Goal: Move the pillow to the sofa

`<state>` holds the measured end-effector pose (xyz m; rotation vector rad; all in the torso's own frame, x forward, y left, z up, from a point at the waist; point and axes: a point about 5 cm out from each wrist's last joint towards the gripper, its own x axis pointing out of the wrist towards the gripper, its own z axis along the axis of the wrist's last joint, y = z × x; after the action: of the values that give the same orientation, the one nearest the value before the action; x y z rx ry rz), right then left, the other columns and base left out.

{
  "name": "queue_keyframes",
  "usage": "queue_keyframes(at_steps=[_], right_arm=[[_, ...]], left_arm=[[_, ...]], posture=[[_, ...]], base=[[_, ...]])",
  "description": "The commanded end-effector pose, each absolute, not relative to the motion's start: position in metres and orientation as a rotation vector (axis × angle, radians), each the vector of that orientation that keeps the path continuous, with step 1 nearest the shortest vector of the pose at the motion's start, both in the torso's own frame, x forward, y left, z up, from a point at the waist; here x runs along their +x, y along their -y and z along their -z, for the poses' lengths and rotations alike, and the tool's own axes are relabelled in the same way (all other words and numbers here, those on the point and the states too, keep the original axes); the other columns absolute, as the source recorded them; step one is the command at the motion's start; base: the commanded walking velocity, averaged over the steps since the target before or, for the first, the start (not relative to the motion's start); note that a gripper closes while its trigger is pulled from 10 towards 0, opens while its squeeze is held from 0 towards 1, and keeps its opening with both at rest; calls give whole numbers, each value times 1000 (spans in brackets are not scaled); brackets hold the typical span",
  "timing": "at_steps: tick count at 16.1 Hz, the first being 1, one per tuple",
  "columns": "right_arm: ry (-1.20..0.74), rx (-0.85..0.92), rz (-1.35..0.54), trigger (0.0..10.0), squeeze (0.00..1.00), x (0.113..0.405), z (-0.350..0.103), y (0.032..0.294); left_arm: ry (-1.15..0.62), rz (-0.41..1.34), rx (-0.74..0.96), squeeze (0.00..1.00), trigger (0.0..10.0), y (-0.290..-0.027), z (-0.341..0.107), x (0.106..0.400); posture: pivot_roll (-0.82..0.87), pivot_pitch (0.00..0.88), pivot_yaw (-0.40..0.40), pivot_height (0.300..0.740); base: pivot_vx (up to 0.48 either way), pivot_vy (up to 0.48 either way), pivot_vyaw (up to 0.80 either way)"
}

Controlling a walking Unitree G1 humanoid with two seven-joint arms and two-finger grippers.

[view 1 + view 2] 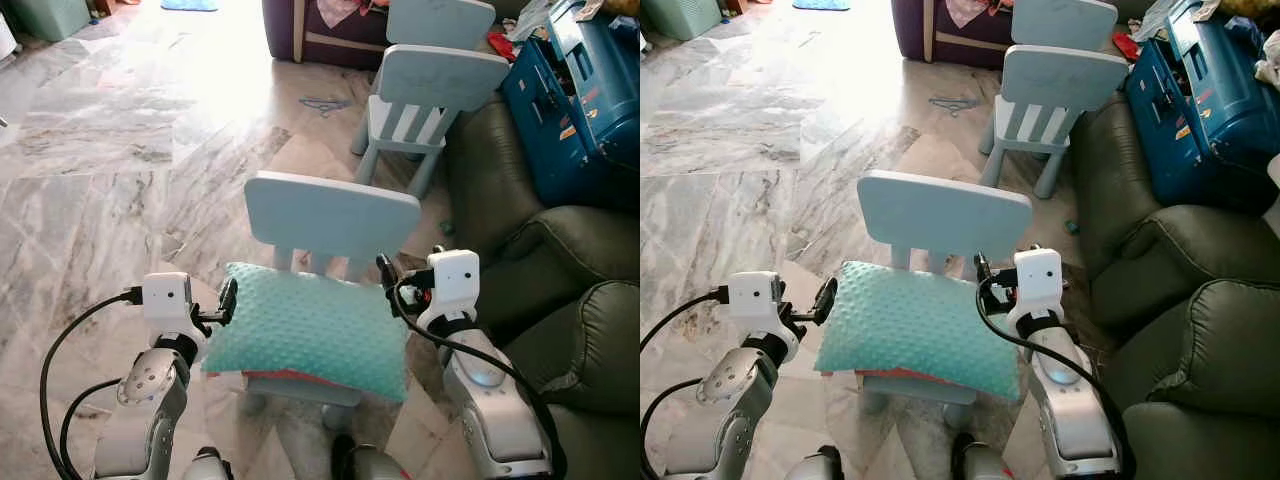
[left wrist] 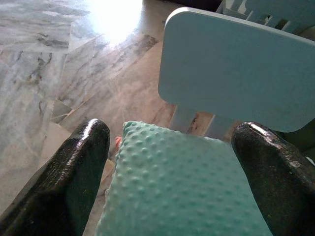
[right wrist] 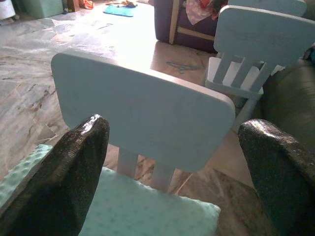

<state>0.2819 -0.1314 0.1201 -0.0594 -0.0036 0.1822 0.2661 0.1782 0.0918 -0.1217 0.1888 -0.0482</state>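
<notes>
A teal dotted pillow (image 1: 312, 335) lies on the seat of a small light-blue chair (image 1: 330, 212), over a thin red layer. My left gripper (image 1: 228, 300) is at the pillow's left edge, open; in the left wrist view the pillow (image 2: 182, 191) sits between the wide-apart fingers (image 2: 78, 162). My right gripper (image 1: 388, 274) is at the pillow's far right corner, also open, with the chair back (image 3: 142, 110) ahead of its fingers (image 3: 74, 167). The dark green sofa (image 1: 560, 260) stands just to the right.
A second light-blue chair (image 1: 432, 95) stands further ahead. A blue case (image 1: 575, 100) rests on the sofa's far end. Dark purple furniture (image 1: 320, 35) is at the back. Marble floor (image 1: 120, 150) stretches open to the left.
</notes>
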Motion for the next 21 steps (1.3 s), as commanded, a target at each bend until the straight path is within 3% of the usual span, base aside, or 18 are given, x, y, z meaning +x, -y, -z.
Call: queue_keyframes(at_steps=[1, 15, 21], right_arm=[[10, -53, -160, 10000, 0, 280, -123, 136], [11, -55, -164, 10000, 0, 281, -125, 137], [-32, -36, -171, 10000, 0, 271, -114, 139]], left_arm=[[-188, 56, -107, 0, 10000, -177, -93, 264], [-177, 62, -134, 0, 10000, -177, -94, 263], [-131, 23, -70, 0, 10000, -195, -89, 243]], posture=[[5, 243, -74, 740], [2, 242, -84, 740], [6, 285, -81, 740]], base=[[0, 0, 0], [0, 0, 0], [0, 0, 0]])
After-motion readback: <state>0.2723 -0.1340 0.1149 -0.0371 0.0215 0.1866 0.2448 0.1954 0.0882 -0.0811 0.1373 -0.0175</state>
